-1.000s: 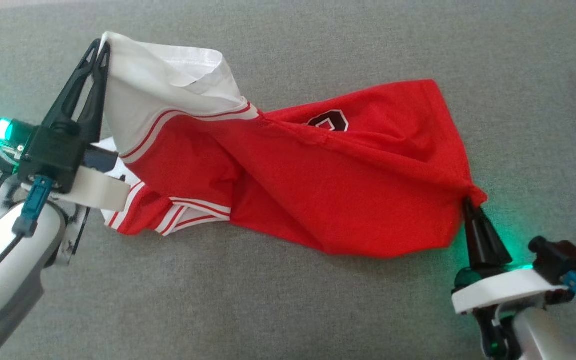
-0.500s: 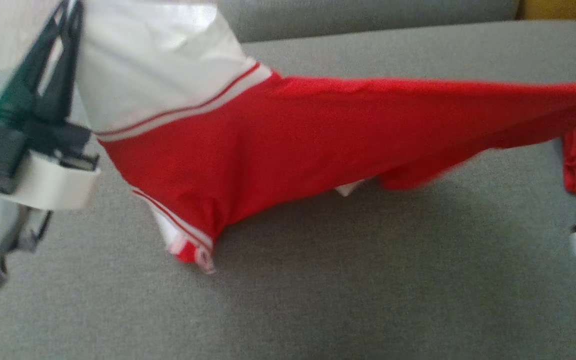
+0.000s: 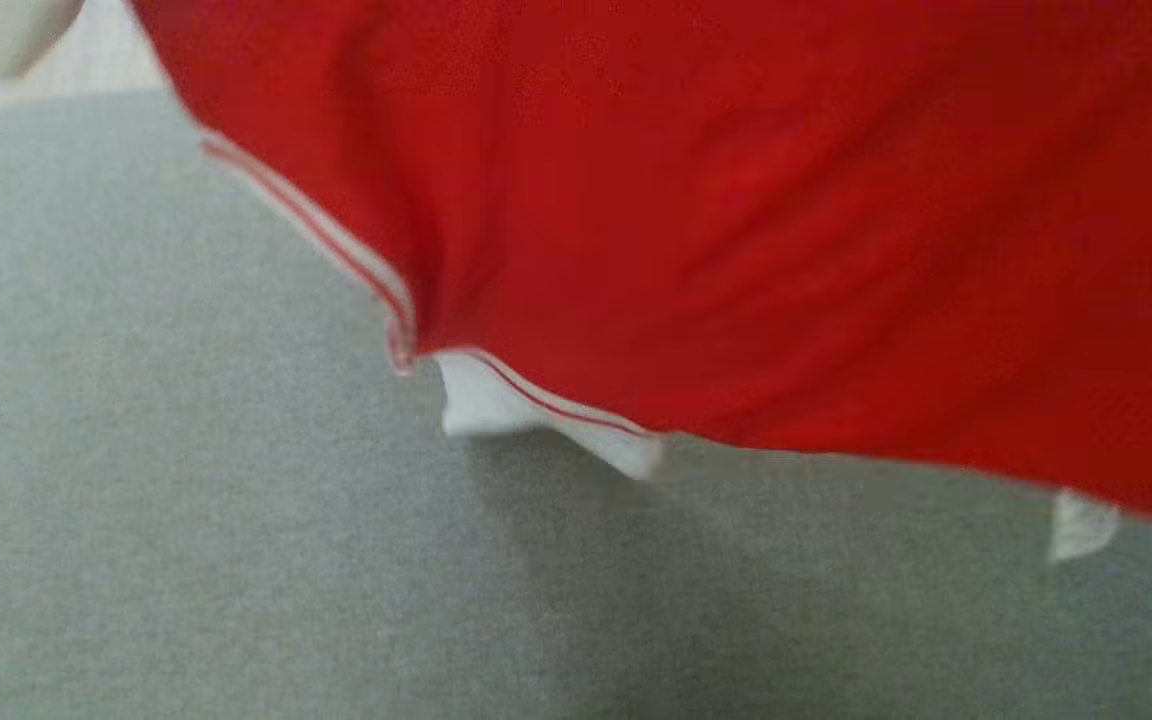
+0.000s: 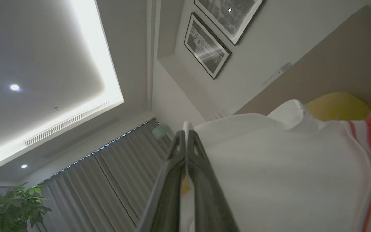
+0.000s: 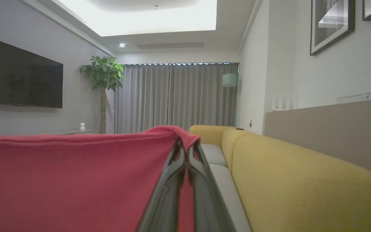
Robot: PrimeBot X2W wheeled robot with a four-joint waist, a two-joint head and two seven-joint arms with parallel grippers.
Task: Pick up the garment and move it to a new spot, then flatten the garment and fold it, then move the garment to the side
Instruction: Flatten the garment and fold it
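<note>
The garment point(image 3: 736, 200), red with white striped trim, hangs in the air across the top of the head view, above a grey seat point(image 3: 186, 550). Its lower edge dangles over the seat with a white flap point(image 3: 496, 405) and a small white tab point(image 3: 1081, 525). Blur hides whether any of it touches the seat. A soft shadow lies on the seat beneath it. In the left wrist view the left fingers point(image 4: 192, 146) are closed together, pinching the white part of the garment at their tips and pointing up toward the ceiling point(image 4: 43, 64). The white cloth spreads to the right of them, with the red striped border at that view's far right. In the right wrist view the right fingers point(image 5: 176, 158) are closed on a red corner of the garment, whose top edge runs off level to the left. A yellow sofa point(image 5: 301, 180) stands just to the right, with a curtain point(image 5: 179, 96), a plant point(image 5: 103, 74) and a dark screen point(image 5: 18, 80) beyond.
</note>
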